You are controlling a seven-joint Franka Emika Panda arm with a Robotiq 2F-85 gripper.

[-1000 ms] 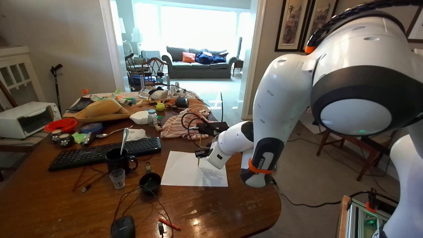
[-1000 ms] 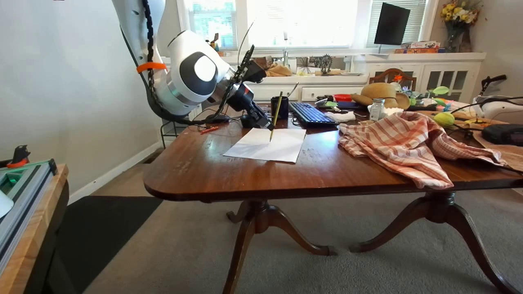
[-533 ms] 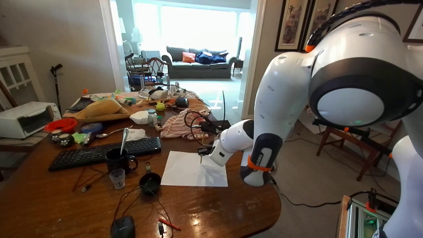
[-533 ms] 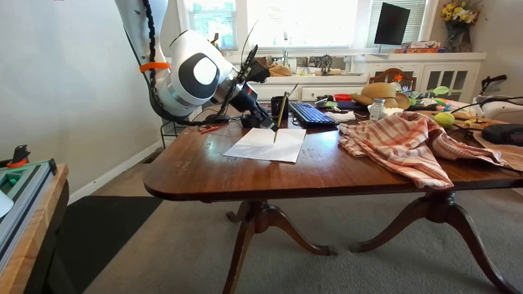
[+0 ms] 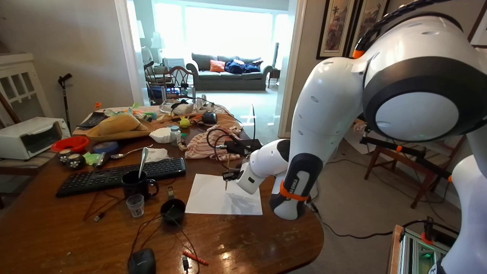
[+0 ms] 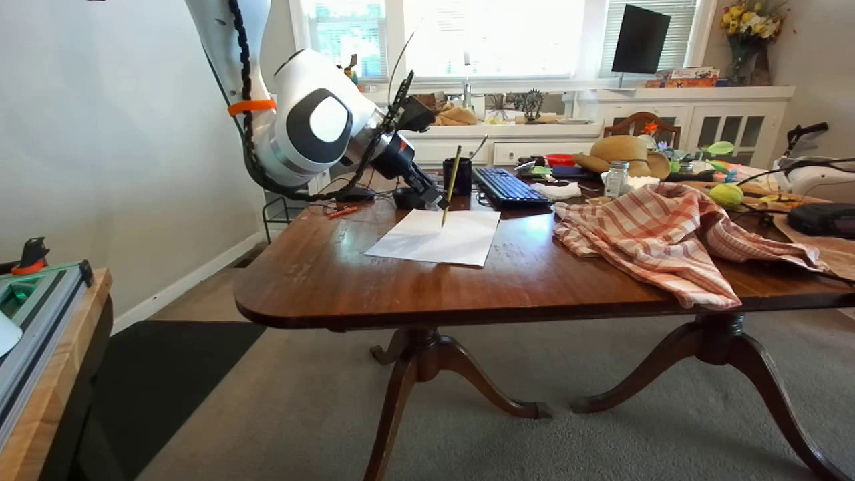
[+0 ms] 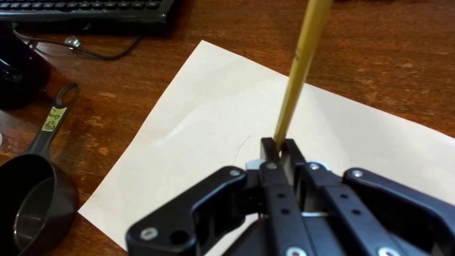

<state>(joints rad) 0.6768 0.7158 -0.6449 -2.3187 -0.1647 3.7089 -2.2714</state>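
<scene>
The black two-fingered gripper is pinched narrow on a slender yellow wooden pencil, which stands slightly tilted between the jaws. A white rectangular sheet of paper lies below. Only the wrist view shows a thin curved grey line on it; the pencil's lower end, hidden there, appears over the sheet in both exterior views, contact unclear. A round black handled cup sits just beside the paper; farther off, an exterior view alone shows a grey fabric sofa.
</scene>
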